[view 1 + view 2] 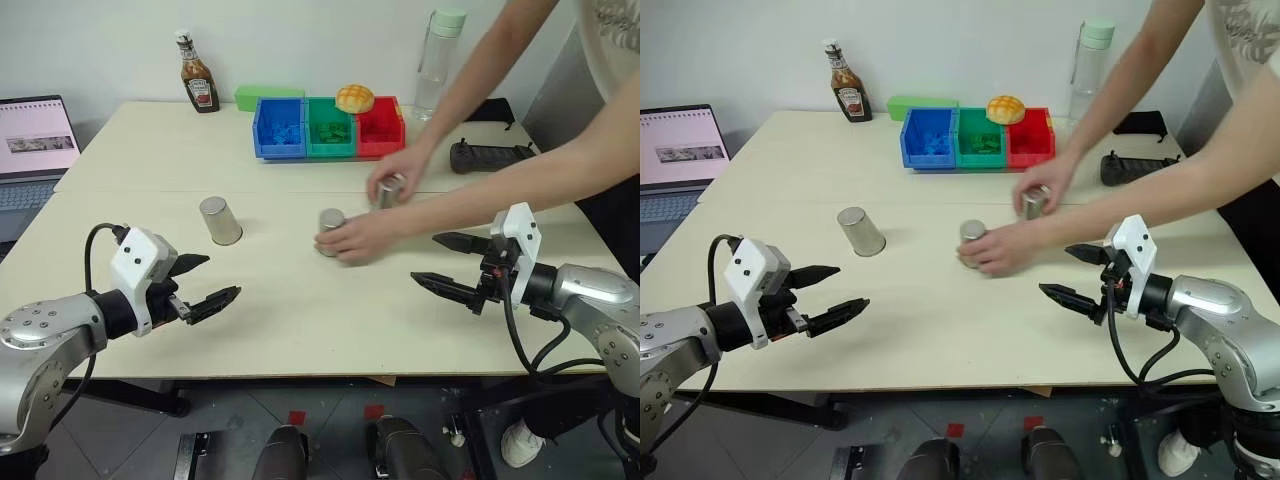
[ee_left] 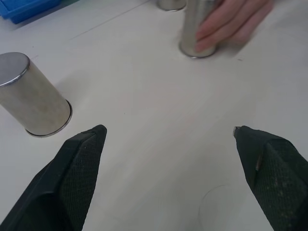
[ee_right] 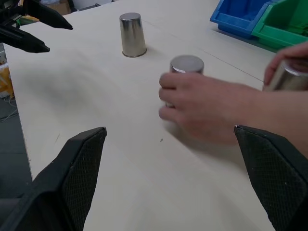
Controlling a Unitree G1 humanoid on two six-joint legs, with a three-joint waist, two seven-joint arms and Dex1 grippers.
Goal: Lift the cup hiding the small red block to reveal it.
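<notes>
Three silvery metal cups stand upside down on the pale table. The left cup stands alone. A person's hand grips the middle cup, and the other hand holds the right cup. The small red block is hidden, and I cannot tell which cup covers it. My left gripper hovers open near the table's front left, short of the left cup. My right gripper hovers open at the front right, just right of the person's hand.
At the back stand blue, green and red bins, with a yellow bun on top. There are also a ketchup bottle, a water bottle, a black controller and a laptop at the far left.
</notes>
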